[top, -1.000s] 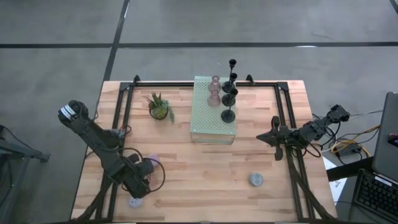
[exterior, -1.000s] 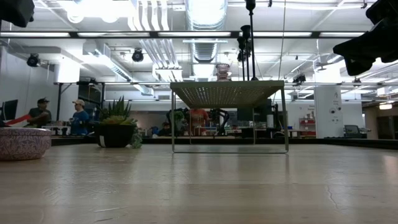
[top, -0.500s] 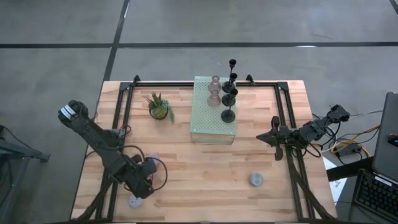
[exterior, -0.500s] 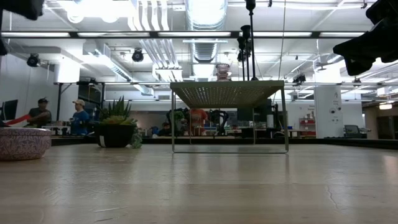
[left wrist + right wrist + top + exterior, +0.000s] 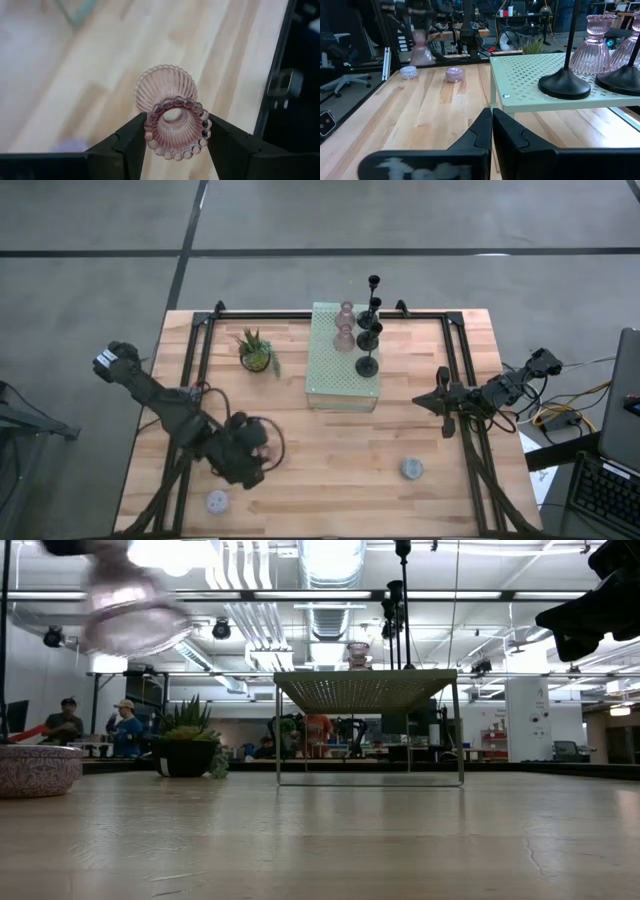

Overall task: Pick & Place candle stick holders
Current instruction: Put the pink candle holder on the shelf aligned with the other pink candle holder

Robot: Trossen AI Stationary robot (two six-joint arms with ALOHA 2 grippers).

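Above the table's near left, left tool [image 5: 175, 142] clamped on pink holder [image 5: 172, 117] (stem lengthwise toward camera), right tool [image 5: 491, 131] together.

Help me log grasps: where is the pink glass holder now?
The pink glass holder sits clamped in the left gripper, lifted over the table's front-left, near the small lavender holder.

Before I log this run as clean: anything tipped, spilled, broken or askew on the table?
Nothing stands out. The black and pink candle stick holders stand upright on the pale green perforated stand. The left gripper holds a ribbed pink glass holder above the wooden table, apparently intact.
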